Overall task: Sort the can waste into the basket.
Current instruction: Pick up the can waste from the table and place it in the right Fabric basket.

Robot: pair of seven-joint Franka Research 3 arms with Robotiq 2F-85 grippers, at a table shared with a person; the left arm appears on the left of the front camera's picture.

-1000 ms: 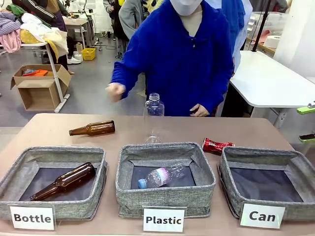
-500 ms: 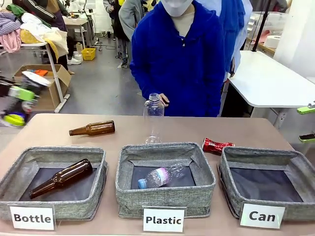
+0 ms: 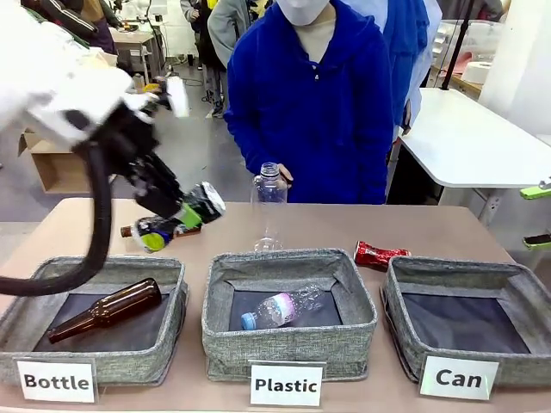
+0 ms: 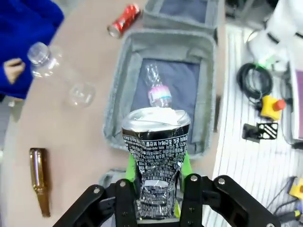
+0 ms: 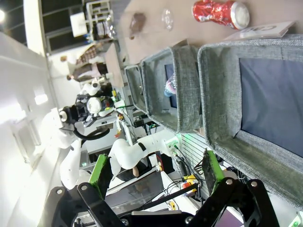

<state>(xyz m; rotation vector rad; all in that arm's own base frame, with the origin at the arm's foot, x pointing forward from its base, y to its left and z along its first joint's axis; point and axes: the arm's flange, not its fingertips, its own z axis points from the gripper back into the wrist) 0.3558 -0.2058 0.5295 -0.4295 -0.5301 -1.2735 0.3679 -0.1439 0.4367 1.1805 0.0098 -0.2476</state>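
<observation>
The step in hand is the carry of the first can. The left tool [image 4: 157, 166] is clamped on the black drink can [image 3: 205, 204]. Its green pads press the dented, printed wall near the base, and the silver end points away from the wrist. In the front view the can hangs in the air above the left part of the counter [image 3: 482, 225], beyond the "Bottle" bin [image 3: 129, 357]. The "Can" basket [image 3: 403, 331] sits well apart toward 4 o'clock, past the "Plastic" bin [image 3: 284, 348], and its dark bottom is bare. The crushed red can [image 3: 379, 255] lies on its side on the counter just outside the basket's far-left corner, at about 11 o'clock from it. The right tool [image 5: 156, 175] stands wide open with nothing between its pads, beside the basket's wall. The next move likely calls for swinging the held can across the two other bins, stopping over the basket's opening and then parting the pads. The red can is left for a later pick.
</observation>
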